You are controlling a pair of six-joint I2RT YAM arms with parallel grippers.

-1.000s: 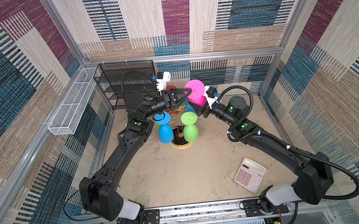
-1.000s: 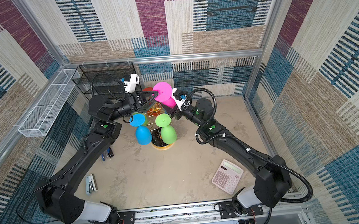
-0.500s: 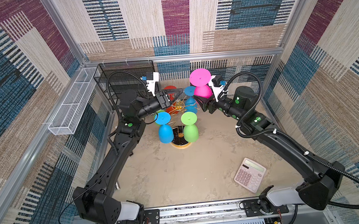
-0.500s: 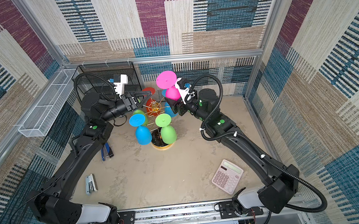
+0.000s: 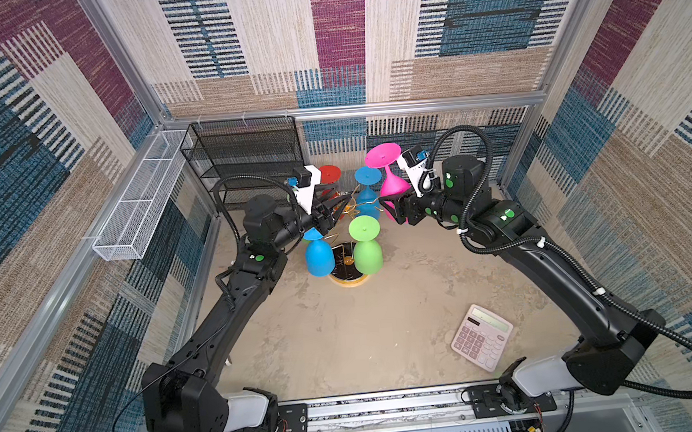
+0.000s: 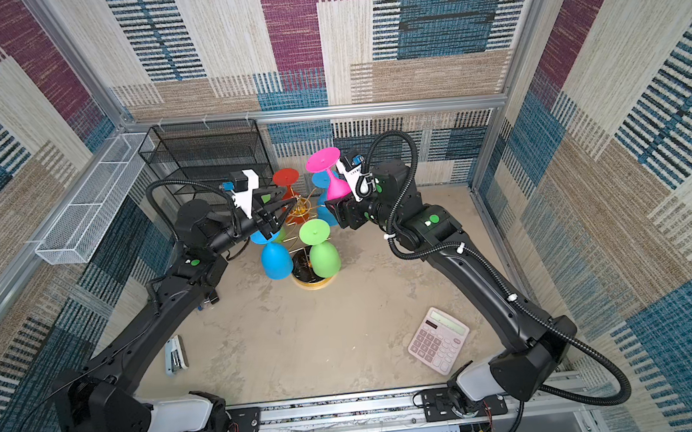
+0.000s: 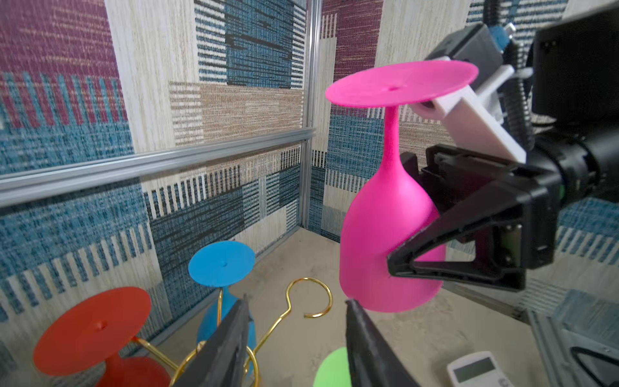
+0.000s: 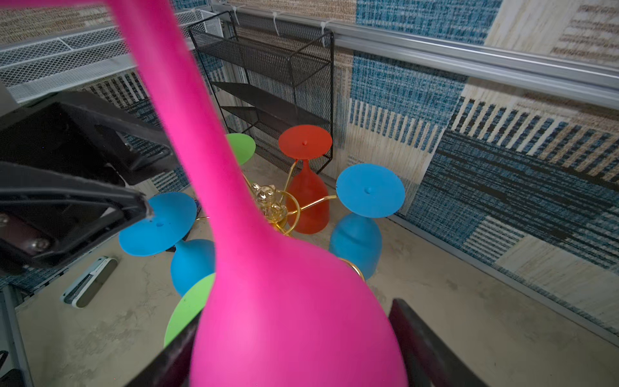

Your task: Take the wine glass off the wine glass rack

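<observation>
Your right gripper (image 5: 390, 212) clamps the pink wine glass (image 5: 393, 183), foot up, upper right of the rack (image 5: 347, 283), clear of it; left gripper (image 5: 345, 203) parted, empty.

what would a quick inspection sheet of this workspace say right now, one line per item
surface: beige tabletop, mottled with stains, no spills seen
job's things: gold wine glass rack holds five hanging glasses foot-up: two blue, two green, one red; one loop empty; pink wine glass is off the rack, foot-up
clutter: calculator at front right; stapler at front left
grippers: right gripper shut on the pink glass's bowl; left gripper open, empty, by the rack's top
cables: black conduits arch over both wrists, no snag seen
surroundings: black mesh shelf unit at the back, white mesh basket on the left rail, patterned walls
</observation>
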